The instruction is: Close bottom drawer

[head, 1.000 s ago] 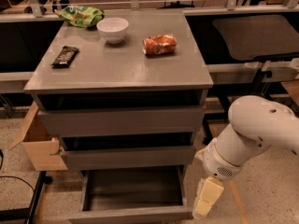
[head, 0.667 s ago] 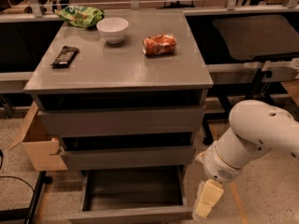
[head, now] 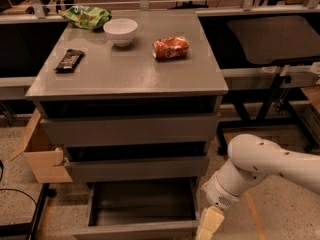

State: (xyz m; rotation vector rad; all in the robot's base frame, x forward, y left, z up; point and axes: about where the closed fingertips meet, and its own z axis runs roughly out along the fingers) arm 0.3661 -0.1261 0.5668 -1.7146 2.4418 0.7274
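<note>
Your bottom drawer (head: 135,230) stands pulled well out at the foot of the cabinet (head: 125,74), its thin front panel furthest from the cabinet. The gripper (head: 210,223) hangs low off the cabinet's front right corner, just beside the drawer's right end; you cannot tell whether it is spread or closed. Bring it in front of the panel, meet it near the middle, and push straight toward the cabinet so the drawer doesn't skew

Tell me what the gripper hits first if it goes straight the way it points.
The gripper points down, beside the bottom drawer at its front corner. Probably the floor first, but its tip leaves the frame and depth is unclear; it might clip the drawer front.
</note>
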